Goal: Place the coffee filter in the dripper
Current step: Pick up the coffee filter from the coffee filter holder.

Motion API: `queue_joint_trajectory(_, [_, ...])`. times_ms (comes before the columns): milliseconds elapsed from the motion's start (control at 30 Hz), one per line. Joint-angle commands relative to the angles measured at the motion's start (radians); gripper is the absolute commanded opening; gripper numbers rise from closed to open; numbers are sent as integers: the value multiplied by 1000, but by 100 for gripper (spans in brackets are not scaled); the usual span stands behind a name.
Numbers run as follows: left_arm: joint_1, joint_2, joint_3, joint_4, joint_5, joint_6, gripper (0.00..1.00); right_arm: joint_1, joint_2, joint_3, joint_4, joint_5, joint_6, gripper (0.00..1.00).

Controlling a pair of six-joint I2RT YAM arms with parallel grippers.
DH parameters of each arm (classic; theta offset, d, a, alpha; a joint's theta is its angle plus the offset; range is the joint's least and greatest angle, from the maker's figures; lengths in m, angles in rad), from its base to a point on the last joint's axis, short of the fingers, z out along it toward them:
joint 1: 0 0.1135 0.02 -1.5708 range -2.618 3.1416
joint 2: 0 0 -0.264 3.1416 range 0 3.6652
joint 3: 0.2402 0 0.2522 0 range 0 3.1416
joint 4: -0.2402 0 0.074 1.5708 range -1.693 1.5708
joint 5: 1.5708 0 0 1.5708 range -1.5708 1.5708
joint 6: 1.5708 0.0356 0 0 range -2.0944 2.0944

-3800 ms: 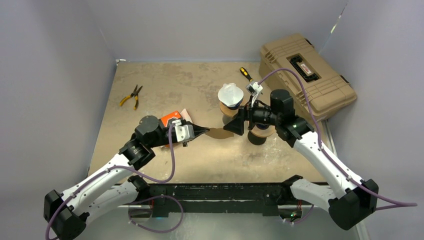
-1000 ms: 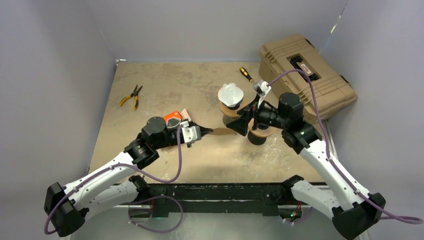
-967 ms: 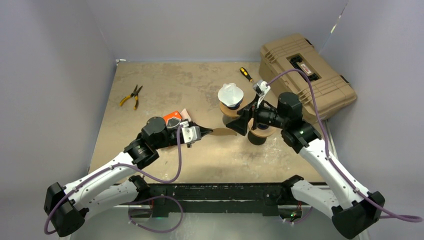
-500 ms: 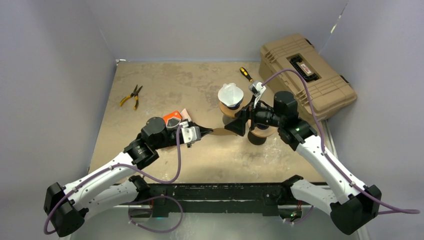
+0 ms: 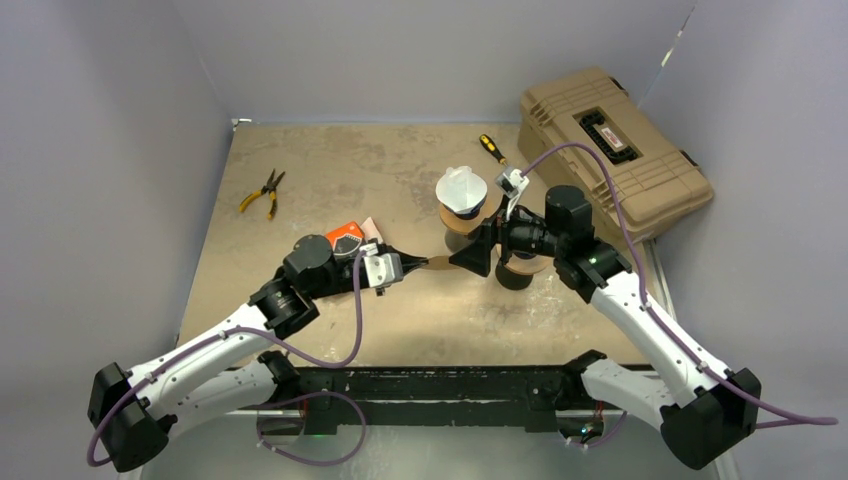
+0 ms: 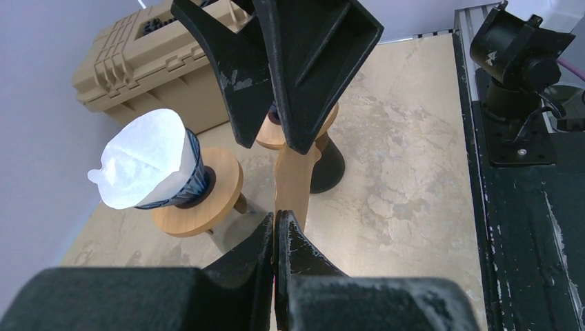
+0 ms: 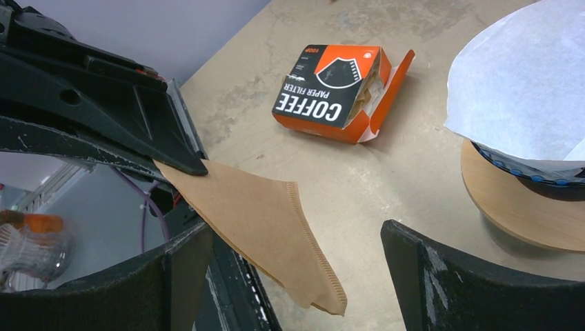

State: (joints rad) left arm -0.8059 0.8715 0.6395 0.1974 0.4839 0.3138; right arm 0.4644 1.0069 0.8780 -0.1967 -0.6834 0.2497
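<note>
Worn tan table [image 5: 330, 170] forms the work surface. Locate the brown coffee filter [image 7: 265, 221]: it hangs in the air above the table, pinched flat at one edge by the left gripper [image 6: 276, 222], whose jaws are fully closed on it. The right gripper [image 5: 470, 257] faces it with jaws spread wide, one on each side of the free end; you cannot confirm contact. Just behind, a dripper [image 6: 187, 181] on a wooden stand [image 6: 207, 207] holds a white filter [image 6: 141, 165]. An orange filter box [image 7: 334, 93] lies near the left gripper.
</note>
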Motion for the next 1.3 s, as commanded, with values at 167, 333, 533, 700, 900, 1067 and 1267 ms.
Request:
queue_joint_trajectory(167, [-14,3,42,11,-19,18,0,-3,-40,12,27,24,-13,96])
queue_joint_trajectory(333, [-16,0,36,1,-18,21,0,-1,-77,26,26,64,8,96])
queue_joint_trajectory(533, [-20,-3,41,16,-18,12,0,-1,-62,21,36,76,14,96])
queue_joint_trajectory(700, [-22,-6,43,33,-19,5,0,-1,-38,-2,48,23,8,96])
queue_joint_trajectory(900, [-23,-6,40,48,-23,-6,0,-2,-37,-11,54,-16,8,96])
queue_joint_trajectory(1067, [-24,-3,39,56,-28,-9,0,-2,-49,-19,56,-23,5,96])
queue_joint_trajectory(1267, [-26,0,37,77,-16,-18,0,-1,-31,-24,41,5,-5,96])
